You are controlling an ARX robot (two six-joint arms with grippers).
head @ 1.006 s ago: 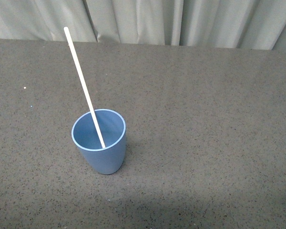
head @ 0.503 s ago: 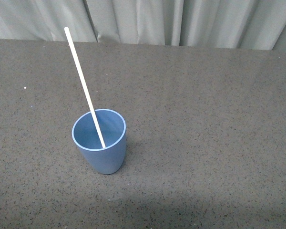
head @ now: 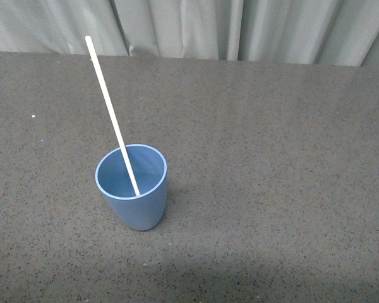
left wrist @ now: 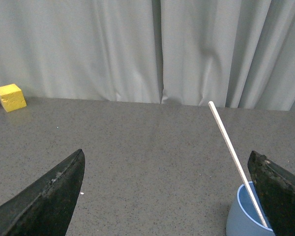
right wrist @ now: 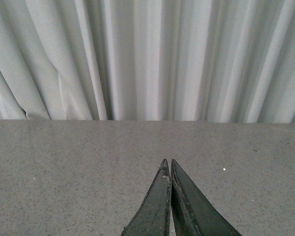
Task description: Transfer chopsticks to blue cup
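The left claw [left wrist: 167, 196] stood wide and empty; the right claw [right wrist: 170, 196] was closed on nothing. Over the last second only the right claw moved: the chopsticks [head: 111, 113] leaned inside the blue cup [head: 132, 186], so the transfer appeared complete. The grey speckled tabletop [head: 271, 158] ended at a pale curtain [head: 189, 28], with a yellow block [left wrist: 10, 97] far off

Your front view looks down on the table [head: 271, 158] from above. Both wrist views sit low, facing the curtain [right wrist: 147, 59]; front and left wrist share the blue cup [head: 132, 189].
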